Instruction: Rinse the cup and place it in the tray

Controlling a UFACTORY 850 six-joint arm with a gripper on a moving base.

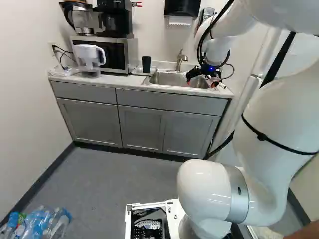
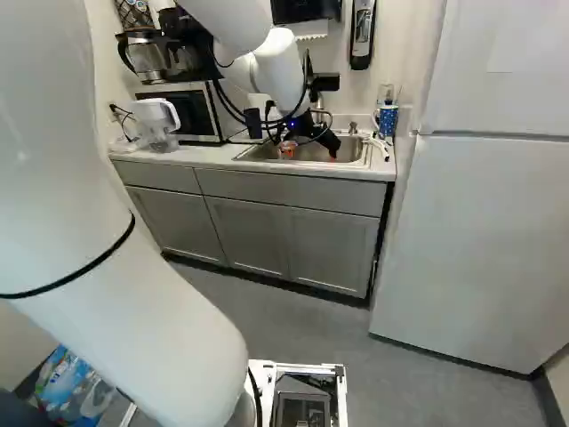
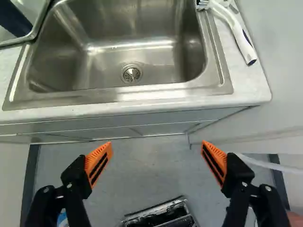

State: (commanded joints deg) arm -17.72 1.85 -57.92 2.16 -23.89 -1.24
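Your gripper (image 1: pixel 202 81) is spread wide near the sink (image 1: pixel 172 78), upper right of the left base view. Black cup (image 1: pixel 146 64) stands in the tray (image 1: pixel 136 71), upper middle.

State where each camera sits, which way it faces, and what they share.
Left base view: on the base, behind the arm to its left, looking ahead and slightly down at the counter; the arm fills the right.
Right base view: behind the arm to its right, facing the same counter and the fridge; the arm fills the left.
Wrist view: on the wrist, looking along the open gripper over the sink; both fingers show.
All three share the sink.
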